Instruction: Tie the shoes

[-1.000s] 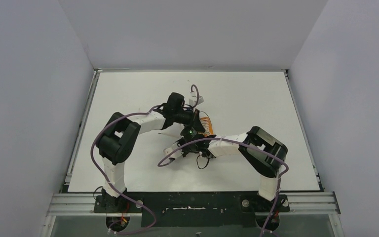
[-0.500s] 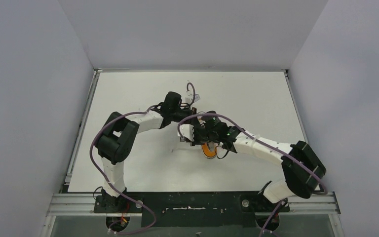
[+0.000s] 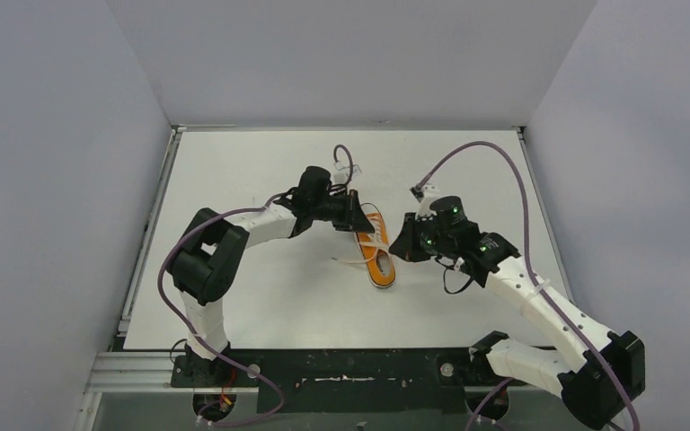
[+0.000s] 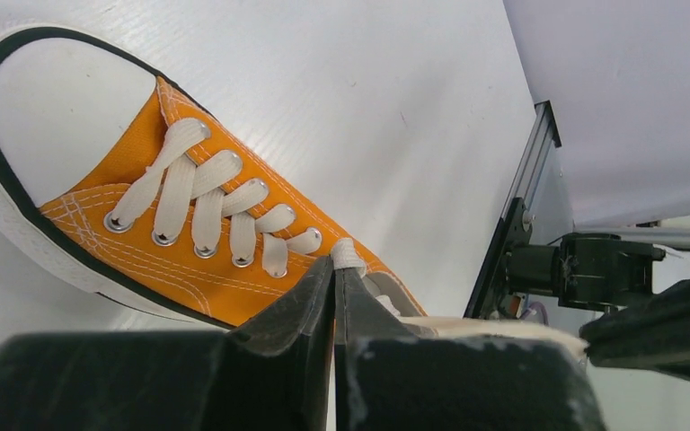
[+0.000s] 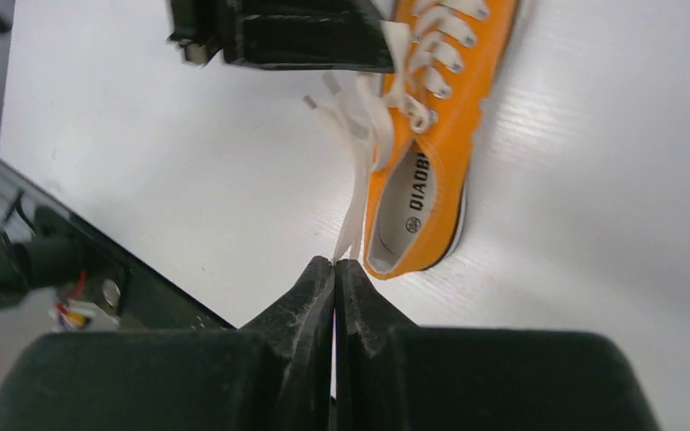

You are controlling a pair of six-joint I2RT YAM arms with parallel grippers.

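**Position.** The sneaker (image 3: 378, 262) was found lying on its sole near the middle of the table (image 3: 234, 301). The open heel was turned toward the near edge and the toe toward the far edge.

**Left gripper** (image 4: 333, 274). It was found closed, with the fingers pressed together at the topmost eyelets. A white lace (image 4: 348, 254) was seen at the fingertips and was judged to be pinched there, though the contact itself was partly hidden.

**Right gripper** (image 5: 334, 263). It was found closed on a lace strand (image 5: 353, 202), which was drawn fairly straight from the lacing to a point well above the table, to the right of the shoe.

**Other laces.** Loose lace ends (image 3: 357, 260) were noted on the table beside the shoe, toward the left edge. No bow or finished knot was visible.

**Step in hand.** The right gripper's strand was judged to be in the course of being drawn out to the right.

**Next move.** It was judged that:
- the left grip be kept firm while the right gripper lets go of its lace;
- tension be kept low enough that the light shoe is not dragged or tipped.
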